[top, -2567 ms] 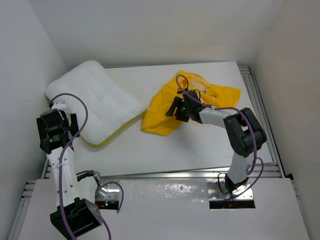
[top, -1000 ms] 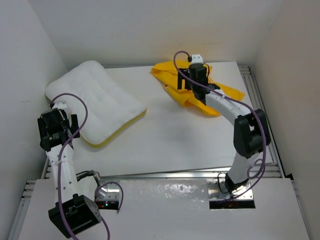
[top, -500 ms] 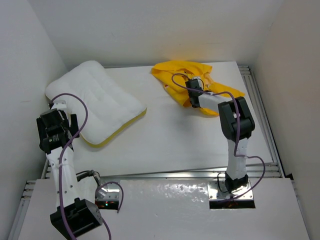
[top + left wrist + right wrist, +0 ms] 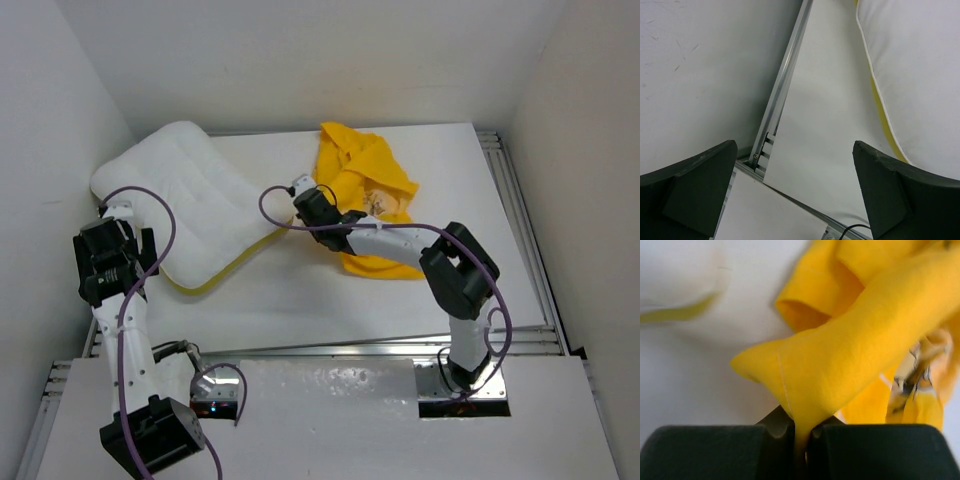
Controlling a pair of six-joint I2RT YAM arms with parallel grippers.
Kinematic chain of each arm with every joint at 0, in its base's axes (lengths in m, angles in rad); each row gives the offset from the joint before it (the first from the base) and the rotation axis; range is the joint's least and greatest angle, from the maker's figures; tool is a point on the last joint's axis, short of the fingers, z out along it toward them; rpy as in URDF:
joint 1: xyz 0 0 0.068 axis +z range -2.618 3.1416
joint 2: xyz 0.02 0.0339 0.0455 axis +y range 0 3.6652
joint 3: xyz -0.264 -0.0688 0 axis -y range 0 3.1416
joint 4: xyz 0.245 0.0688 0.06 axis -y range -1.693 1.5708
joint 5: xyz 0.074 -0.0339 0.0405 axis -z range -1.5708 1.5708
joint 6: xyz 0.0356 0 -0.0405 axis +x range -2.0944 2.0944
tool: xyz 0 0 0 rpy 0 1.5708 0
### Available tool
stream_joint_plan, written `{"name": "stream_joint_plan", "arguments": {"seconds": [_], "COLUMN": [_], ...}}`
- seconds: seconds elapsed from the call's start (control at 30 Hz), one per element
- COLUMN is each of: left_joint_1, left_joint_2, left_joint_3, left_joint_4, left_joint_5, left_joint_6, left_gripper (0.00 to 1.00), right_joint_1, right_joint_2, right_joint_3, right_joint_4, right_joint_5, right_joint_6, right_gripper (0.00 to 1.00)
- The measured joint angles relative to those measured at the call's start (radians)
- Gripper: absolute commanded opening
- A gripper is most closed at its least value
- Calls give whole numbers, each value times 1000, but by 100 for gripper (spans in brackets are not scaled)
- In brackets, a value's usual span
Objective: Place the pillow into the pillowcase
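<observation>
Jaws of the right gripper (image 4: 801, 432) pinch a fold of the pillowcase (image 4: 372, 180); the left gripper (image 4: 795, 187) hangs spread. From the pinch, the pillow (image 4: 195, 195) lies at nine o'clock, long axis ten-to-four, nearer the left arm.

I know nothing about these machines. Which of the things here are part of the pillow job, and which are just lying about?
Part of the job:
white pillow
yellow pillowcase, pinched in the right claw
left claw, open, holding nothing

Just there:
purple cables on the arms
metal rail along the table
</observation>
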Motion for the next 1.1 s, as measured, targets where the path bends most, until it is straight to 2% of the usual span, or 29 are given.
{"name": "stream_joint_plan", "arguments": {"seconds": [0.03,0.1,0.17,0.27,0.33,0.37,0.4,0.47,0.5,0.53,0.57,0.6,0.7,0.73,0.83,0.9,1.0,1.1], "left_joint_1": [0,0,0,0,0,0,0,0,0,0,0,0,-9,-18,-108,-186,-251,-252], "left_joint_2": [0,0,0,0,0,1,2,8,13,21,32,44,95,109,112,97,87,134], "left_joint_3": [0,1,2,2,2,2,2,2,4,9,17,31,105,129,163,144,93,87], "left_joint_4": [0,0,0,0,0,0,0,0,0,-3,-8,-18,-77,-86,-76,-49,-18,16], "left_joint_5": [0,0,0,-1,-1,-1,0,5,11,21,41,65,171,198,221,206,176,125], "left_joint_6": [0,2,3,8,11,11,14,18,24,34,45,63,128,146,211,262,306,297], "left_gripper": [100,100,100,100,100,100,100,100,100,99,92,89,86,86,91,95,95,96], "right_joint_1": [9,25,23,21,19,17,17,10,1,-15,-39,-70,-202,-249,-362,-387,-375,-319], "right_joint_2": [0,11,57,77,66,47,18,-51,-86,-125,-156,-188,-253,-262,-266,-266,-260,-223], "right_joint_3": [19,57,128,146,132,109,82,38,26,22,22,23,23,23,19,13,14,51], "right_joint_4": [-8,-31,-53,-64,-58,-48,-48,-40,-41,-40,-32,-20,9,16,16,-5,-17,-16], "right_joint_5": [-47,-164,-316,-454,-500,-514,-521,-534,-539,-546,-554,-570,-606,-613,-601,-595,-632,-679], "right_joint_6": [16,37,49,51,39,31,19,4,0,4,9,20,60,72,87,88,97,111], "right_gripper": [34,46,73,85,88,81,72,47,28,24,24,36,52,65,73,74,80,86]}}
